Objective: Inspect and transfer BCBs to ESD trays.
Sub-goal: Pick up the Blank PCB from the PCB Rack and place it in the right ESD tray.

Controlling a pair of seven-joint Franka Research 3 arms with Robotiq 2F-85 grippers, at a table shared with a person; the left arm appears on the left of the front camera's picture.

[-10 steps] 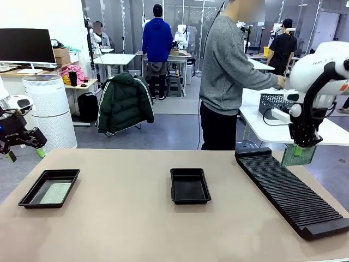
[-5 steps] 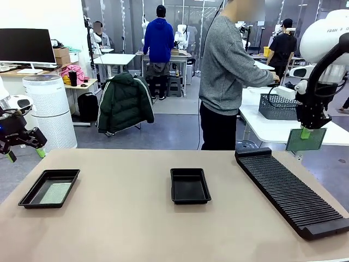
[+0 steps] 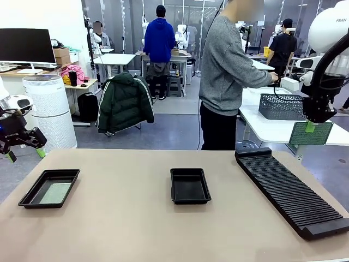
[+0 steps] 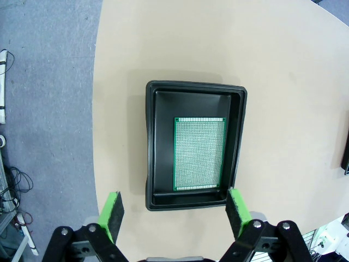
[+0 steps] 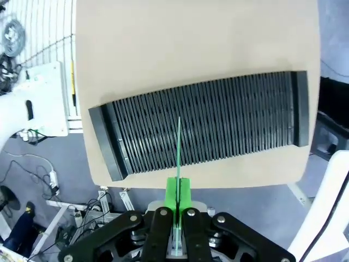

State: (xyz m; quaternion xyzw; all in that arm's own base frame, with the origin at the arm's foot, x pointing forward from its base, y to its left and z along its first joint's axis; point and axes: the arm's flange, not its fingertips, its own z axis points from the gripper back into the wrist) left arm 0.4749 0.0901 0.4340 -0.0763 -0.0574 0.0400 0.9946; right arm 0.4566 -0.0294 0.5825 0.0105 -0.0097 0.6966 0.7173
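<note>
Here, a green board (image 3: pixel 310 133) hangs upright, pinched in my right end effector (image 3: pixel 309 127) above the ribbed rack (image 3: pixel 292 191). Another board (image 4: pixel 199 153) lies flat in the left tray (image 4: pixel 153 147), my left end effector (image 4: pixel 174 206) spread wide above it.

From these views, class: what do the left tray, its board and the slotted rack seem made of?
Left tray: likely moulded black plastic, slight sheen. Board: seemingly green circuit laminate, fine dot grid. Slotted rack: probably matt black plastic, ribbed.

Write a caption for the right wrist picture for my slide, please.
The right gripper holds a BCB edge-on above the black slotted rack on the tan table.
</note>
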